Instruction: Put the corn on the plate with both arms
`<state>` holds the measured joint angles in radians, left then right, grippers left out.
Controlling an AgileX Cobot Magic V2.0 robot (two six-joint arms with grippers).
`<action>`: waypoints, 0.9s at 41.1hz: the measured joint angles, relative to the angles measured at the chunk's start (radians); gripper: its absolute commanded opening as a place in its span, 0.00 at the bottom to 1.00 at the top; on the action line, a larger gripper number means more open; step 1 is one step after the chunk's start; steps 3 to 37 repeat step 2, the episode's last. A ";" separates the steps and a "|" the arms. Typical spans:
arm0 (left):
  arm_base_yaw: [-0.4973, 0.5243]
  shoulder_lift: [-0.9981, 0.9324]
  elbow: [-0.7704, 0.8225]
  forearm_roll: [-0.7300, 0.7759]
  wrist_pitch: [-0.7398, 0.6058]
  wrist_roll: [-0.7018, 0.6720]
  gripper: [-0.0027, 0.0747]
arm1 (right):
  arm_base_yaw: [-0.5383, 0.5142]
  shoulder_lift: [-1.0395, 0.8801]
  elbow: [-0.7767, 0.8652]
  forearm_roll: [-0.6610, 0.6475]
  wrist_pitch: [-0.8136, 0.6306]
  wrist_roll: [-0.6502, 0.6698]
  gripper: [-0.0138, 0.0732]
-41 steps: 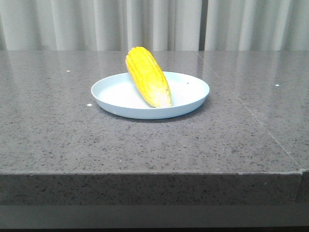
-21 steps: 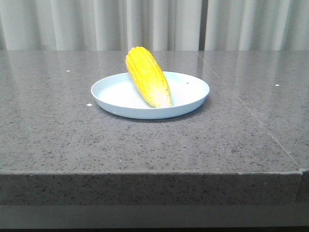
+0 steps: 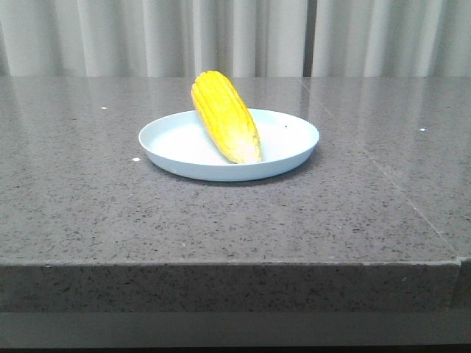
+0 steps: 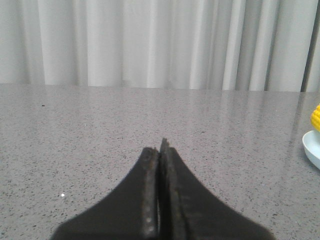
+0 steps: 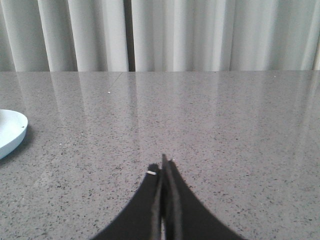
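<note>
the corn (image 3: 224,118) lies in the plate (image 3: 291,158) on the grey table (image 3: 221,220), paler tip toward the near rim, far end over the far rim. left gripper (image 4: 161,146) and right gripper (image 5: 164,162) have jaws pressed together, holding nothing.

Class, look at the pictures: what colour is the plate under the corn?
Pale blue-white, plain and glossy. The plate shows best in the front view, with the yellow corn lying on it.
</note>
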<state>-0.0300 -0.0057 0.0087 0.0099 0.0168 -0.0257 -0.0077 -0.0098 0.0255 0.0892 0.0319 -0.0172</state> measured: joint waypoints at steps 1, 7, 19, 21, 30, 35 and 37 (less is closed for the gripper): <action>0.000 0.000 0.000 0.000 0.000 0.000 0.01 | 0.000 0.000 0.000 0.000 0.000 0.000 0.09; 0.000 0.000 0.000 0.000 0.000 0.000 0.01 | 0.000 0.000 0.000 0.000 0.000 0.000 0.09; 0.000 0.000 0.000 0.000 0.000 0.000 0.01 | 0.000 0.000 0.000 0.000 0.000 0.000 0.09; 0.000 0.000 0.000 0.000 0.000 0.000 0.01 | 0.000 0.000 0.000 0.000 0.000 0.000 0.09; 0.000 0.000 0.000 0.000 0.000 0.000 0.01 | 0.000 0.000 0.000 0.000 0.000 0.000 0.09; 0.000 0.000 0.000 0.000 0.000 0.000 0.01 | 0.000 0.000 0.000 0.000 0.000 0.000 0.09; 0.000 0.000 0.000 0.000 0.000 0.000 0.01 | 0.000 0.000 0.000 0.000 0.000 0.000 0.09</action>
